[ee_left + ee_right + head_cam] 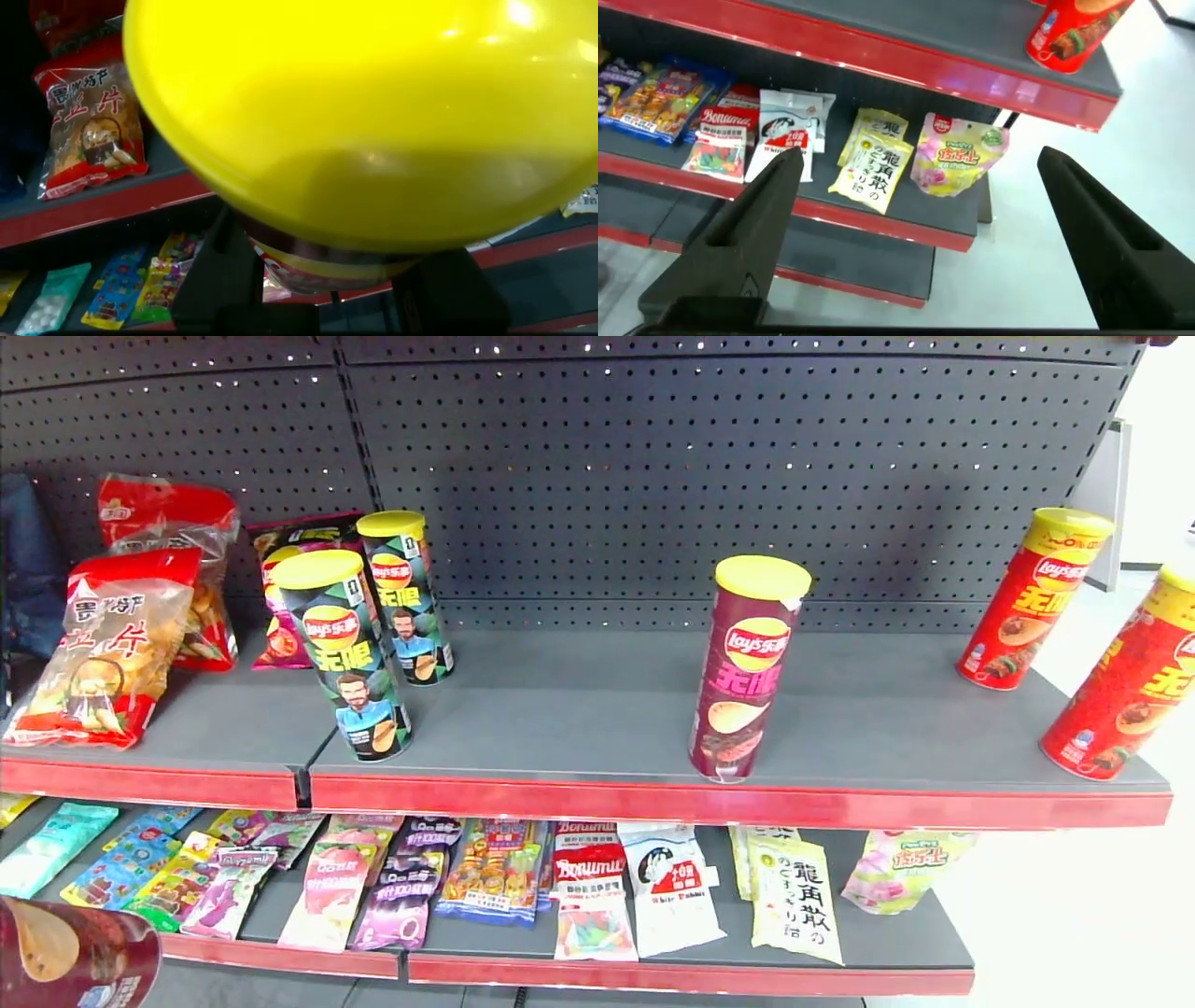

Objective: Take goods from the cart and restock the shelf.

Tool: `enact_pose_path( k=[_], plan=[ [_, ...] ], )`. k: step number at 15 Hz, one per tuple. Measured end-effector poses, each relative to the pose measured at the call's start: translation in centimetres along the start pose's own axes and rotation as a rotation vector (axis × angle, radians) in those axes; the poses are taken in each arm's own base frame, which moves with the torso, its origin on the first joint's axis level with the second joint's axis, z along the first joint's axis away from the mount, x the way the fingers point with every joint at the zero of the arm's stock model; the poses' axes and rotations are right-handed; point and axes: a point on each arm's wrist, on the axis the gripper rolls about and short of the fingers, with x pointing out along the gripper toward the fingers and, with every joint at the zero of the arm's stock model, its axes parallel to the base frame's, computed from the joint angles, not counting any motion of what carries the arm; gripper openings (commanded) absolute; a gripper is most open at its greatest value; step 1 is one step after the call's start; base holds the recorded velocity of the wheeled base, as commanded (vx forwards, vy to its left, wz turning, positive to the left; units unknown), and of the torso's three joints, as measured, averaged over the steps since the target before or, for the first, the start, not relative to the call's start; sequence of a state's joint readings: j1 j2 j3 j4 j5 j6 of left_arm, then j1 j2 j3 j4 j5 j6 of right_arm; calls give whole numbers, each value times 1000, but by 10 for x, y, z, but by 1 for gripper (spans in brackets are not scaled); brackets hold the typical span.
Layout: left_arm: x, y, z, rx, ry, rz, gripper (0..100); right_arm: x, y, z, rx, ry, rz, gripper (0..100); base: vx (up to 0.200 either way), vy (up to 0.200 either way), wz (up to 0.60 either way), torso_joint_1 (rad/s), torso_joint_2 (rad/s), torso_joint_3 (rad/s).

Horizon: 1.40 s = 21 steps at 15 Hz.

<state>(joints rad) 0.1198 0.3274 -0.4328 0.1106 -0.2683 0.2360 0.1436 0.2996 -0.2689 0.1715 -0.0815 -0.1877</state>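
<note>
Reading the head view first: the grey metal upper shelf (579, 709) carries five upright crisp cans. Two dark green cardboard cans with yellow lids (341, 653) stand at 9 o'clock, one standing maroon cardboard can (742, 667) is at the centre, and two red cardboard cans (1032, 602) are at 3 o'clock. Three snack bags lie at 9 to 10 o'clock: two red-and-clear plastic bags (103, 649) and one dark bag (280, 616) behind the green cans. The lower shelf (653, 980) at 6 o'clock holds flat sweet packets (588, 887), too overlapped for a reliable count. A sixth can, the held maroon can (65, 952), shows at 7 o'clock.

Left wrist view: the left claw (332, 266) is clenched on the held maroon can, a dark finger on each side of its body. The can's yellow lid (374, 112) faces the camera.

Right wrist view: the right claw (920, 154) is released, spread wide and holding nothing, in front of the lower shelf.

Step in hand, by judgement: transfer of one can to the shelf. The next move calls for raising it above the red shelf lip and setting it upright in the bare stretch beside the standing maroon cardboard can, without knocking that can.
</note>
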Motion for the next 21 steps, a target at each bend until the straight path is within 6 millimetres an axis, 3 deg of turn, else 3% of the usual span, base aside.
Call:
enact_pose_path(
  k=[8,14,18,21],
  plan=[
    [-1,0,0,3,-8,1,0,1,0,-2,-1,6,1,100,0,0,-600,6,5,1],
    [-2,0,1,4,-14,2,0,-4,1,-4,5,-26,-5,100,0,0,0,0,0,0],
    [0,0,0,2,-11,-20,0,-10,2,-22,65,-127,-101,100,0,0,0,0,0,0],
    [7,2,1,-7,10,-64,0,0,7,-41,110,-170,-82,100,0,0,0,0,0,0]
  ],
)
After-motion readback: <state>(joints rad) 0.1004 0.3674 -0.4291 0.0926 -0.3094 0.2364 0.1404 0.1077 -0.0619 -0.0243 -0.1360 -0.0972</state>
